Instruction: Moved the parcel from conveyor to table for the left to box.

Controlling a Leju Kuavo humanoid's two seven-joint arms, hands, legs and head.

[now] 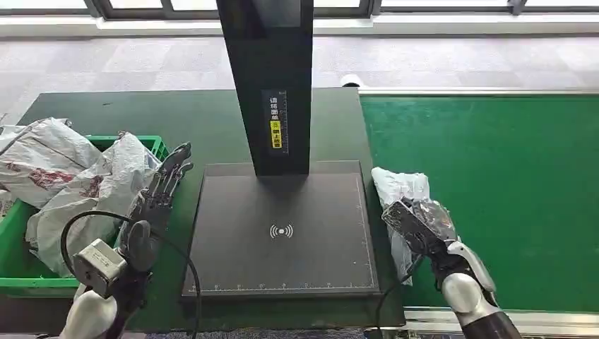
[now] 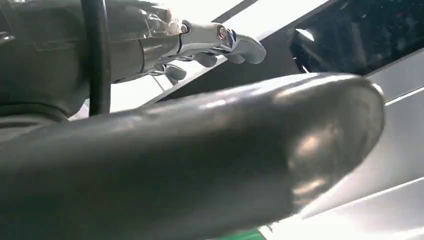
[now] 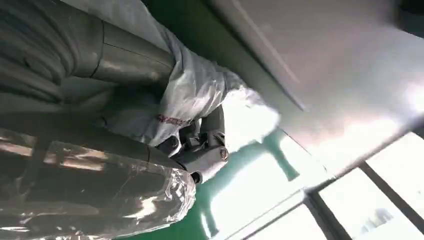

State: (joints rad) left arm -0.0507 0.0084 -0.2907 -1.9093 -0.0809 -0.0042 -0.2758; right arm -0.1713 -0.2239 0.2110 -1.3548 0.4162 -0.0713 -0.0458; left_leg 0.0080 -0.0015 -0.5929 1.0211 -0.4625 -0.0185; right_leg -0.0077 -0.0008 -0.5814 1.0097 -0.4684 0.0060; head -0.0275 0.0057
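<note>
— Gripping the parcel (image 1: pixel 398 189) with my right hand (image 1: pixel 419 224), are you?

— Yes. My fingers (image 3: pixel 207 145) wrap the grey plastic bag, as the right wrist view shows from close by. The parcel sits at the near left edge of the green conveyor (image 1: pixel 508 191), just beside the dark scanner plate (image 1: pixel 282 233) on the table (image 1: pixel 212 120).

— So which step is this?

— I judge it the pick-up, the carry not yet done: the bag lies over the belt's edge and no part of it is on the plate.

— And your left hand (image 1: pixel 157 205)?

— Holding nothing, fingers stretched out and apart, beside the green box (image 1: pixel 14 268) (already heaped with other bags (image 1: pixel 78 183)).

— What does the next move call for?

— Lifting the parcel clear of the belt's edge and swinging it left onto the table, low enough to pass the black post (image 1: pixel 272 85). Soft plastic may slip or sag, so the grip should be firm.
</note>
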